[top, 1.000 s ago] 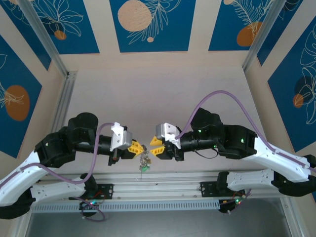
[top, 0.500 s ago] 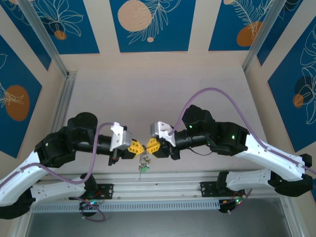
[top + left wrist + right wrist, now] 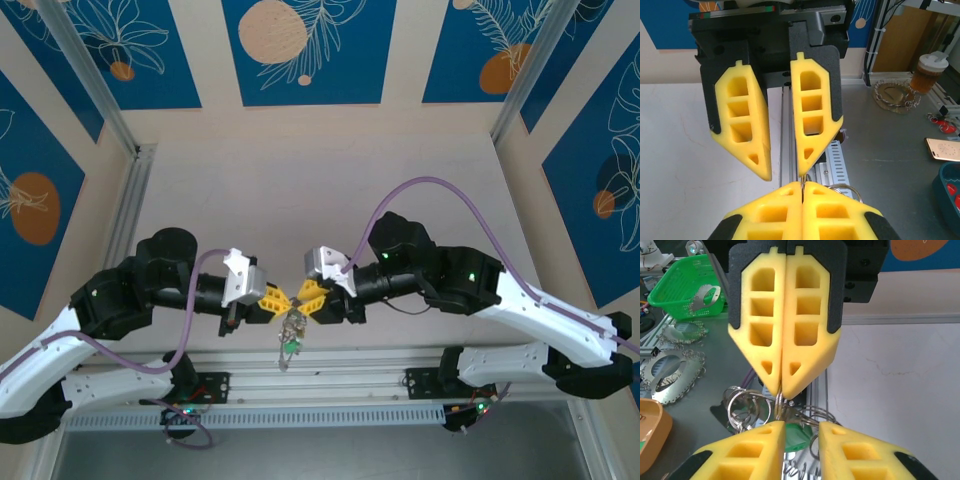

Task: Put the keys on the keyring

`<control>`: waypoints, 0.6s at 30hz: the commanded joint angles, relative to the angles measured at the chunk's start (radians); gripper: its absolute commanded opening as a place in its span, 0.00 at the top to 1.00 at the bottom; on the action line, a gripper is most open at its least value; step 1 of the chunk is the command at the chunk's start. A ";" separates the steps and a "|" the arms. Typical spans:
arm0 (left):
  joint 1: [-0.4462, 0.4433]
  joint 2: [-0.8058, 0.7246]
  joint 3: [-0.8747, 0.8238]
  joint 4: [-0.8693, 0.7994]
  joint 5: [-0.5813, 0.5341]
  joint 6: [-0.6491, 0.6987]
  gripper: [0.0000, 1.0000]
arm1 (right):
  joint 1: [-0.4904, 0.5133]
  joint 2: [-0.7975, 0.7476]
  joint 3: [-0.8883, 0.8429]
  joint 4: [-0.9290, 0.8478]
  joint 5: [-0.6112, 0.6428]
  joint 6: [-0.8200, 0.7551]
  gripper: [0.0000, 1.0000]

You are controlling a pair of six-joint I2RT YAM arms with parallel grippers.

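My left gripper [image 3: 277,299] and right gripper [image 3: 305,298] meet tip to tip above the table's near edge. The left gripper [image 3: 802,184] is shut on the thin wire of the keyring [image 3: 777,401], which runs up between its fingertips [image 3: 781,389]. Below it hangs a bunch of rings and keys [image 3: 291,335]. In the right wrist view a green key tag [image 3: 802,436] and silver loops [image 3: 742,405] hang beneath the held wire. The right gripper [image 3: 802,427] is open, its fingers on either side of the green tag; from the left wrist it shows as a spread pair [image 3: 785,170].
An aluminium rail [image 3: 320,385] runs along the near table edge under the grippers. Off the table in the right wrist view are a green basket [image 3: 682,287], lacy metal discs [image 3: 667,375] and an orange tray [image 3: 650,432]. The left wrist view has a lidded cup [image 3: 927,72] and a phone [image 3: 942,149].
The right arm has moved left, bringing its gripper up to the left gripper's tips. The bunch of keys now hangs a little lower. The left gripper has stayed shut in place.
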 commanded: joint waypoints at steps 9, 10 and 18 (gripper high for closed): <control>-0.010 -0.014 -0.004 0.054 0.014 0.000 1.00 | -0.004 -0.044 -0.044 -0.001 -0.058 0.030 0.71; -0.010 -0.014 -0.004 0.053 0.015 -0.001 1.00 | -0.006 -0.042 -0.048 0.008 -0.060 0.030 0.71; -0.010 -0.021 -0.005 0.051 0.019 -0.004 1.00 | -0.017 -0.026 -0.058 0.061 -0.080 0.039 0.71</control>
